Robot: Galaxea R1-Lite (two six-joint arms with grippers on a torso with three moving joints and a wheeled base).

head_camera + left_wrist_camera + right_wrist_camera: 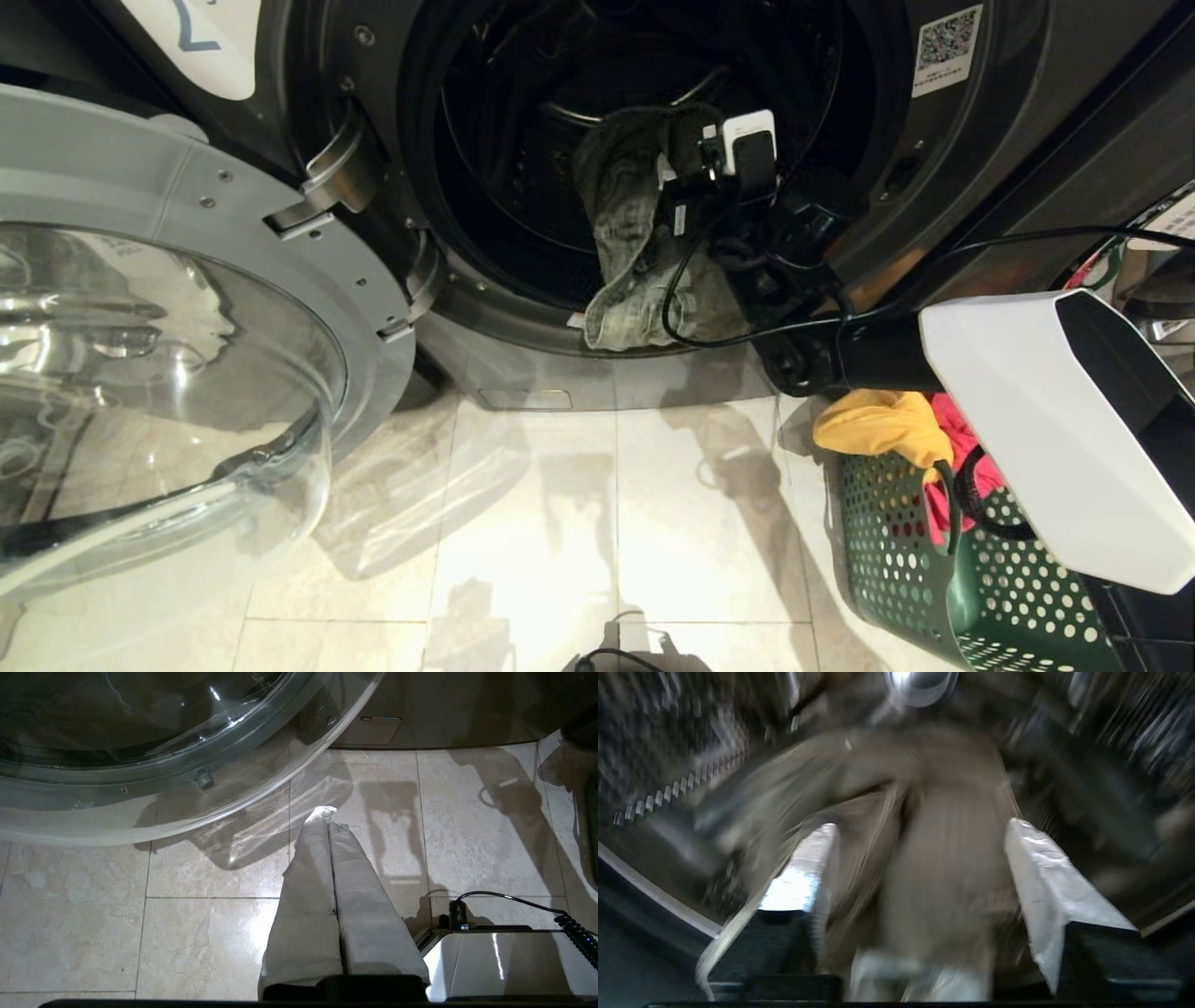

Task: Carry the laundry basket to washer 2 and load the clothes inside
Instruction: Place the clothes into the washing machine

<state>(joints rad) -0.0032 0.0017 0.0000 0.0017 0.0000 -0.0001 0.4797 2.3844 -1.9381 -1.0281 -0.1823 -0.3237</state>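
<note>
Washer 2 [934, 187] stands with its door swung open, a white label with a blue "2" [201, 37] at its top left. My right gripper [920, 828] reaches into the drum. Its fingers [803, 872] stand wide apart and open, with the grey-green trousers [943, 868] loose between them. The trousers [625, 243] hang from the drum over its lower lip. The dark green laundry basket [896, 551] sits on the floor at the right, holding a yellow cloth [878, 425] and a red-pink cloth [962, 448]. My left gripper [327, 814] is shut and empty above the floor tiles.
The open glass door [187, 373] fills the left side, low over the tiled floor [607, 523]. My right arm's white forearm [1055, 420] crosses above the basket, trailing black cables. Part of my white base [490, 961] lies beside the left gripper.
</note>
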